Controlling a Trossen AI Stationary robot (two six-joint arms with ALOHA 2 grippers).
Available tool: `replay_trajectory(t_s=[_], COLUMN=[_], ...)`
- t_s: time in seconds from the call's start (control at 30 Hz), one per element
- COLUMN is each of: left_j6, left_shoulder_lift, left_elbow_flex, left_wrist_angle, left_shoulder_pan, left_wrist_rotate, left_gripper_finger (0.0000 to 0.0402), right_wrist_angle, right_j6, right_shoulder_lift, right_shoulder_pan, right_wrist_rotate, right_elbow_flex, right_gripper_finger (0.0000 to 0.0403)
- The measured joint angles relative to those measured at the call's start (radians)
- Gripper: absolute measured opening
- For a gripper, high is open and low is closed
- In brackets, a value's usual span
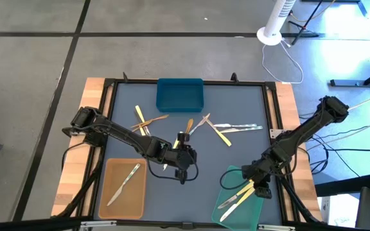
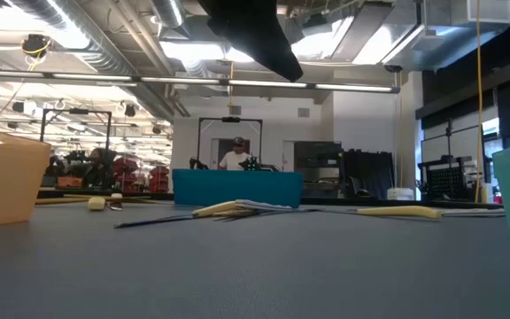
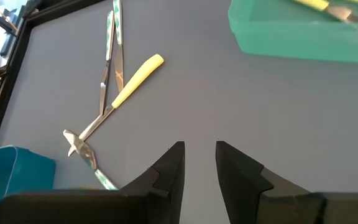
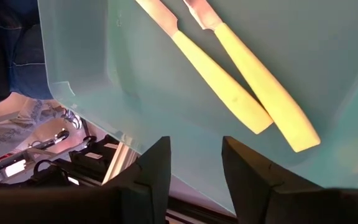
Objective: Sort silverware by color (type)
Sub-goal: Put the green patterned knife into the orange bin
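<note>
1. grey matting covers the worktop (image 1: 249, 106), framed in black, with a workshop room beyond it in the low view.
2. sorted so far, as i judge it: two pale yellow-handled utensils (image 1: 239, 194) lie side by side in the green tray (image 1: 227, 178) at the near right, and one silvery utensil (image 1: 126, 182) lies in the tan tray (image 1: 111, 205) at the near left.
3. the blue tray (image 1: 180, 94) at the far edge looks empty from above, so the wood-brown kind seems not yet started.
4. left loose on the mat: a crossed cluster of yellow and brown pieces (image 1: 144, 122) left of centre, a brown piece (image 1: 189, 126) near the middle, and silvery pieces with one yellow handle (image 1: 227, 130) to the right of it.
5. that is roughly a quarter done by my count; most pieces remain unsorted.
6. the left pincer (image 1: 183, 158) hovers over bare mat near the middle, its fingers apart and holding nothing.
7. the right pincer (image 1: 260, 186) sits over the green tray, fingers apart and empty, the two yellow handles lying just beyond them.
</note>
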Motion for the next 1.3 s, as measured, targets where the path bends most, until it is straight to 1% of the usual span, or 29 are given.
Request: replay_trajectory(t_s=[0.2, 0.33, 0.5, 0.63, 0.77, 0.87, 1.07, 1.13, 1.3], left_j6=[0.000, 0.000, 0.000, -0.001, -0.052, -0.090, -0.217, -0.259, -0.256], left_shoulder_lift=[0.000, 0.000, 0.000, 0.000, 0.000, 0.000, 0.000, 0.000, 0.000], left_elbow_flex=[0.000, 0.000, 0.000, 0.000, 0.000, 0.000, 0.000, 0.000, 0.000], left_wrist_angle=[0.032, 0.039, 0.066, 0.124, 0.195, 0.228, 0.232, 0.233, 0.237], left_shoulder_pan=[0.000, 0.002, 0.017, 0.036, 0.070, 0.106, 0.190, 0.209, 0.247], left_wrist_rotate=[0.002, 0.003, 0.003, 0.005, 0.010, 0.089, 0.347, 0.363, 0.316], left_gripper_finger=[0.0085, 0.0085, 0.0085, 0.0085, 0.0085, 0.0085, 0.0085, 0.0085, 0.0085], right_wrist_angle=[0.002, 0.003, 0.004, 0.004, 0.004, 0.003, 0.003, 0.003, 0.003], right_j6=[0.000, 0.001, 0.001, -0.004, -0.010, -0.013, -0.045, -0.058, -0.063], right_shoulder_lift=[-0.048, -0.103, -0.169, -0.211, -0.227, -0.228, -0.228, -0.228, -0.228], right_shoulder_pan=[0.000, 0.000, 0.000, 0.000, 0.000, 0.000, 0.000, 0.000, 0.000], right_wrist_rotate=[-0.002, 0.036, 0.142, 0.237, 0.297, 0.302, 0.303, 0.303, 0.343], right_elbow_flex=[0.000, 0.000, 0.001, 0.001, 0.001, 0.001, 0.001, 0.001, 0.001], right_gripper_finger=[0.0131, 0.0131, 0.0131, 0.0131, 0.0131, 0.0131, 0.0131, 0.0131, 0.0131])
